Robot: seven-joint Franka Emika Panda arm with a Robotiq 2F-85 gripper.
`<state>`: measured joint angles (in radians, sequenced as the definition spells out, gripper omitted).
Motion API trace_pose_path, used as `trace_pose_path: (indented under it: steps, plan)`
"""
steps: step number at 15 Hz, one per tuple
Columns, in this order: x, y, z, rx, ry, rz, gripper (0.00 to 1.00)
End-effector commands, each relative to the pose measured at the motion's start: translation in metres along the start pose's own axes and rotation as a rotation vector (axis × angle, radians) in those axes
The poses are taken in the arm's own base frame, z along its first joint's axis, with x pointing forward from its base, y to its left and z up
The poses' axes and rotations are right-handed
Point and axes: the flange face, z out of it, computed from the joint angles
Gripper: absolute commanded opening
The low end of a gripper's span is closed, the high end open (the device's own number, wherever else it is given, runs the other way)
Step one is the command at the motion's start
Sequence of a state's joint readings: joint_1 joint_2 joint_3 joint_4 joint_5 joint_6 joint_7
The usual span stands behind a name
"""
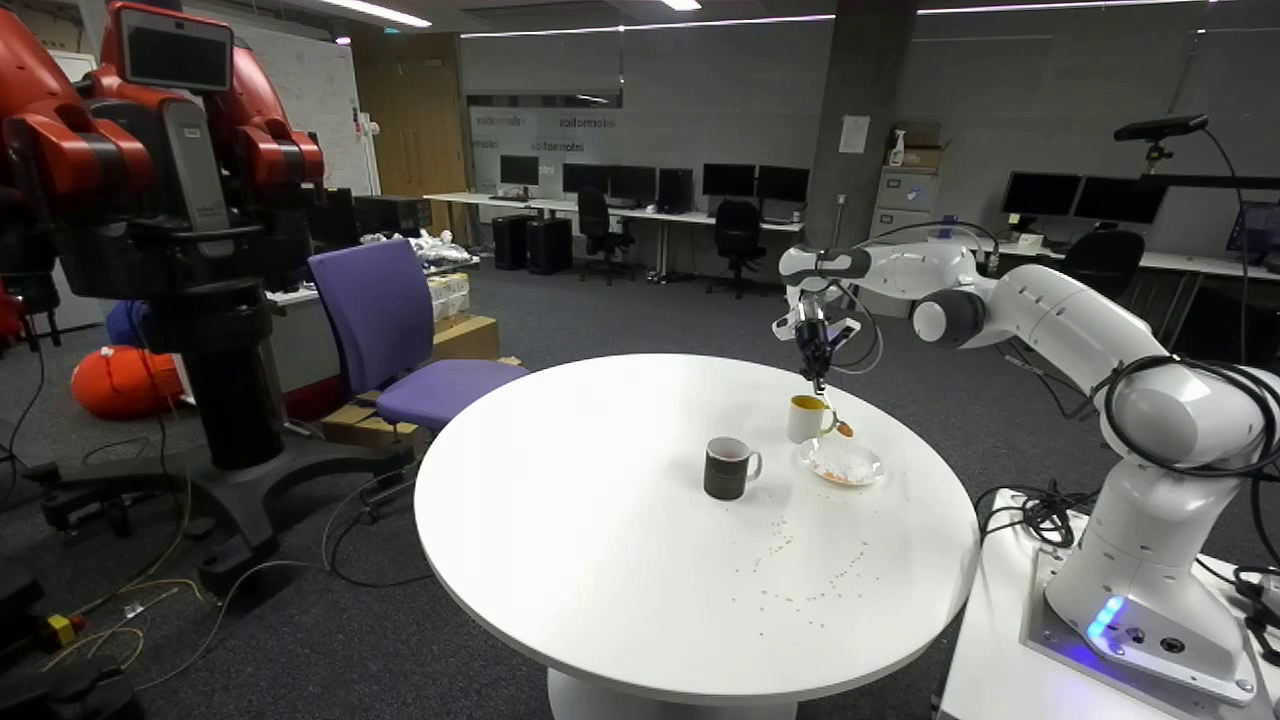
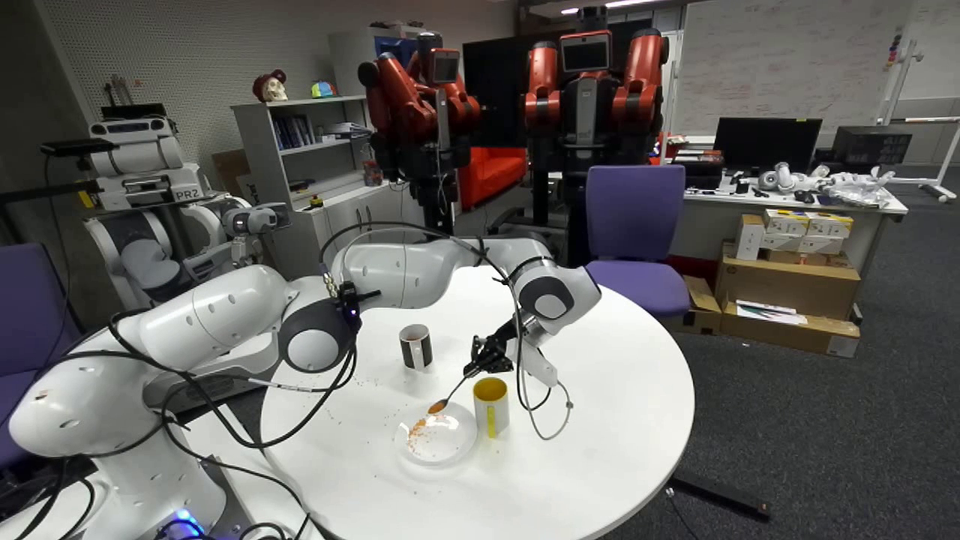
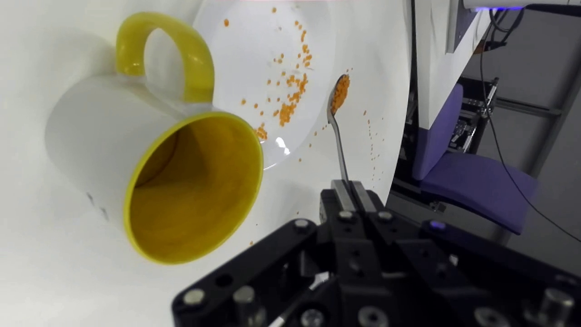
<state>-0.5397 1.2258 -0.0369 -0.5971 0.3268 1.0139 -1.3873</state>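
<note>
Your gripper [image 3: 348, 184], closed tight, pinches metal spoon [image 3: 339, 147]; quick tilt prob spills orange grains [image 3: 341, 93], sideways swing poss clips yellow-lined mug [image 3: 154, 138].

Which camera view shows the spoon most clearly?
The wrist view: the spoon, gripped between the fingers, appears largest there, and single orange grains on it stand out. Both exterior views show it small, its grains merging into an orange patch.

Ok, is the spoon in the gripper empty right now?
No: in the wrist view, orange grains are heaped in the bowl of the spoon that the gripper holds.
</note>
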Motion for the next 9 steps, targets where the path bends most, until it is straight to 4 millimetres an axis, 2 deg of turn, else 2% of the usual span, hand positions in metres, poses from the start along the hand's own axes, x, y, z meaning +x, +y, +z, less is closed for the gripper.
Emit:
trace_pose_path:
  steps: [1,9]
  plan:
    - [0.0001,0.0001,-0.013,-0.054,0.034,0.008,0.01]
    - [0.0025,0.0034,-0.0201,-0.11,0.045,0.004,0.01]
